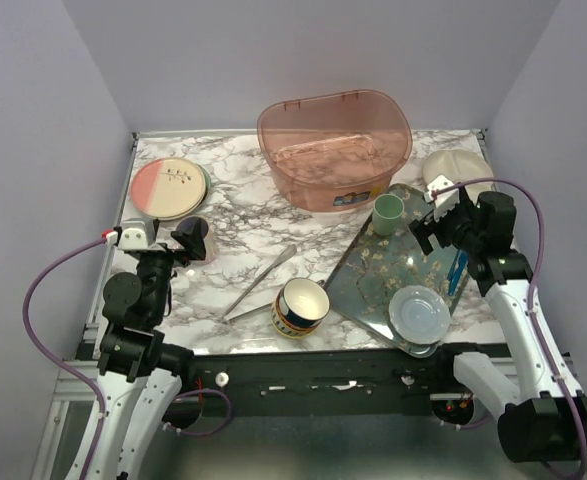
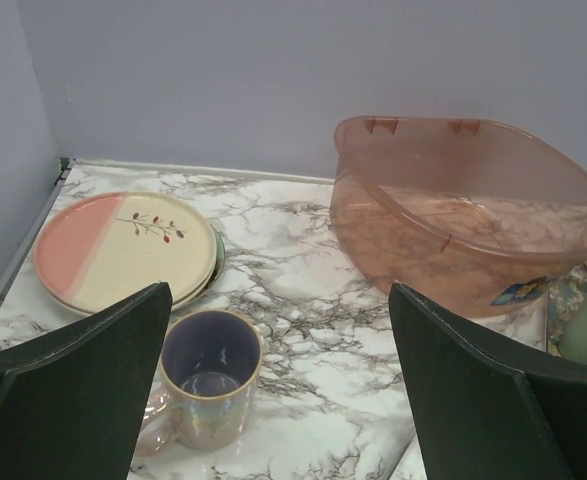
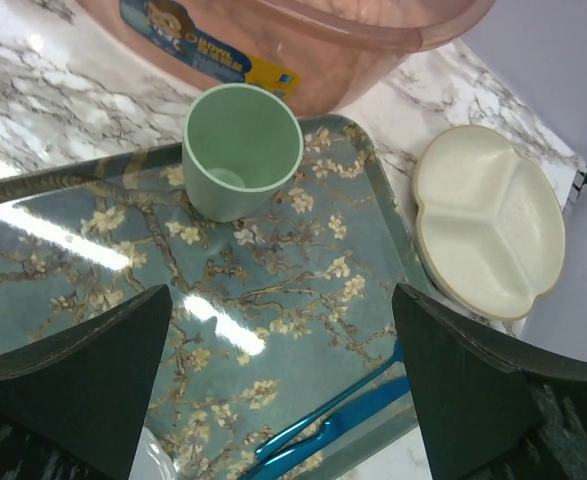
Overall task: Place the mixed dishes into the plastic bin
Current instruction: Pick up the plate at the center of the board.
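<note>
Both sets of jaws stand spread wide, gripping nothing: your left gripper (image 2: 278, 292) hangs in front of and above the pale lilac mug (image 2: 210, 375) near the pink-and-cream plate (image 2: 123, 245), and your right gripper (image 3: 281, 292) hovers over the floral tray (image 3: 303, 250) by the green cup (image 3: 241, 150). The plastic bin (image 1: 313, 185) sits at the back middle of the marble table (image 1: 243, 215), with the navy-and-yellow bowl (image 1: 301, 305) outside it at the near edge.

Translucent glossy plastic bin (image 1: 335, 148), marble-look table (image 1: 248, 215)
</note>
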`<action>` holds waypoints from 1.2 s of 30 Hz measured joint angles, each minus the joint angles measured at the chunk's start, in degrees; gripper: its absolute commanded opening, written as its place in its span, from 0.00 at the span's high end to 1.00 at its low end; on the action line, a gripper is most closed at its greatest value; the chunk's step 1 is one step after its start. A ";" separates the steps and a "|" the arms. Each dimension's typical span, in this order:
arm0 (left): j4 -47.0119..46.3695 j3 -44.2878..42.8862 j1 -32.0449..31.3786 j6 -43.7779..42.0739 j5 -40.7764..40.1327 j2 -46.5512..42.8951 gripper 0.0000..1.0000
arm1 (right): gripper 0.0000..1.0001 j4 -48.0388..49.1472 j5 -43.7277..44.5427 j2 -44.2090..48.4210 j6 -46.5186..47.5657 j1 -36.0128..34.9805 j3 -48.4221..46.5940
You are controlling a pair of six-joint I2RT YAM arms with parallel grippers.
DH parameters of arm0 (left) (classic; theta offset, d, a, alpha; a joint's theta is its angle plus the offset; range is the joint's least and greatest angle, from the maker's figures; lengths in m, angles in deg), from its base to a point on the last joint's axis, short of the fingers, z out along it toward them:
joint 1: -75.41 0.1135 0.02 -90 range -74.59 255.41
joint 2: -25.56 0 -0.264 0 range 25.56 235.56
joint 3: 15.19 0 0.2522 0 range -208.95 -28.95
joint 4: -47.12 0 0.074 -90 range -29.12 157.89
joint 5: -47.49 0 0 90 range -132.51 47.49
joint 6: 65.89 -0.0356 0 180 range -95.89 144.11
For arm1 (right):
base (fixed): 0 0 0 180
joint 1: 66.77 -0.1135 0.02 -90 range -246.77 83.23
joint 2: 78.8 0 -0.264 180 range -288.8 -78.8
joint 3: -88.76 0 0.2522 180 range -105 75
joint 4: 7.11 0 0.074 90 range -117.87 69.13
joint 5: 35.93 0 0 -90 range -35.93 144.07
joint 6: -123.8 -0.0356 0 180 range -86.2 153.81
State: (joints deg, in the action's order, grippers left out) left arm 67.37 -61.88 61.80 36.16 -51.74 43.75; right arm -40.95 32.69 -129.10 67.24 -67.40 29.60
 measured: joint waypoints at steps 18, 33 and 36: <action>-0.02 0.00 -1.27 0.00 1.01 -1.81 0.01 | 0.02 -3.17 10.19 -20.61 18.12 1.11 -5.20; -0.02 0.00 -2.16 0.00 1.01 -2.71 0.01 | 0.20 -1.84 17.29 -45.00 19.45 8.70 -25.59; -0.02 0.00 -2.16 -0.02 1.01 -2.82 0.01 | 0.24 -1.99 17.92 -48.28 20.09 9.55 -27.87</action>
State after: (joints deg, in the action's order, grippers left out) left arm 67.34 -61.88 59.64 36.14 -50.74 40.93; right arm -42.93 50.61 -177.38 87.32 -57.84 1.73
